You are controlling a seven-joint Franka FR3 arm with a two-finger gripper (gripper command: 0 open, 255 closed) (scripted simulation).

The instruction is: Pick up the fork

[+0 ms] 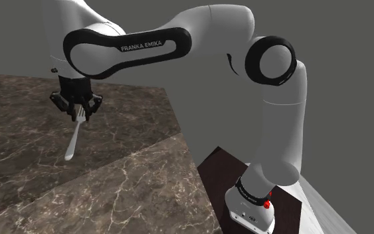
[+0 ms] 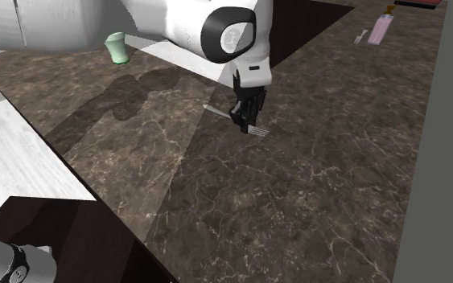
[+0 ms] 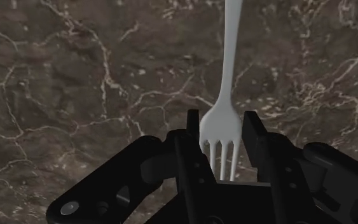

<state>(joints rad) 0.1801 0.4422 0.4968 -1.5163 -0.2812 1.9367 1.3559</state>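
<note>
Fork (image 1: 74,136) grasp check. Counter (image 1: 132,186): dark, veined, beneath. Hand (image 1: 79,117): I read it closed narrowly on the tines end, handle sticking out sideways. Risk: such an end grip may let it pivot or slip.

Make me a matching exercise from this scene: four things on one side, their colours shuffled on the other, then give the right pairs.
Things:
1. fork
2. gripper
3. cup
4. counter

Colours:
A. pale green
B. dark brown with pale veins
C. white
D. black

Pairs: 1-C, 2-D, 3-A, 4-B.

The gripper is shut on the fork near its tines.
</note>
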